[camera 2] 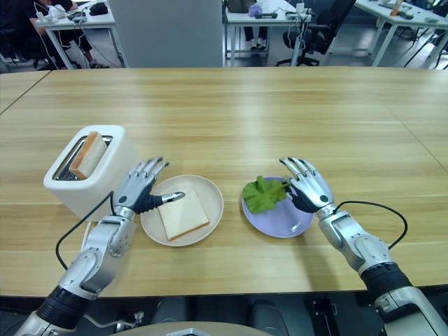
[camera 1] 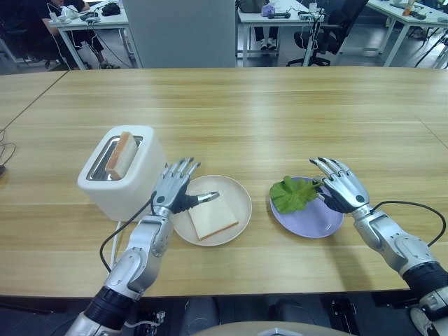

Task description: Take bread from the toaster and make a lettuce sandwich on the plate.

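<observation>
Though beside toaster (camera 1: 120, 194), left hand (camera 1: 172, 190) empty.

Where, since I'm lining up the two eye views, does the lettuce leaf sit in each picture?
Left eye view: the lettuce leaf lies right of centre, on the left part of the purple plate, beside the right hand.
Right eye view: the lettuce leaf lies nearer the centre, on the same plate.
Shared landmark: the white toaster at the left, with a bread slice standing in its slot.
</observation>
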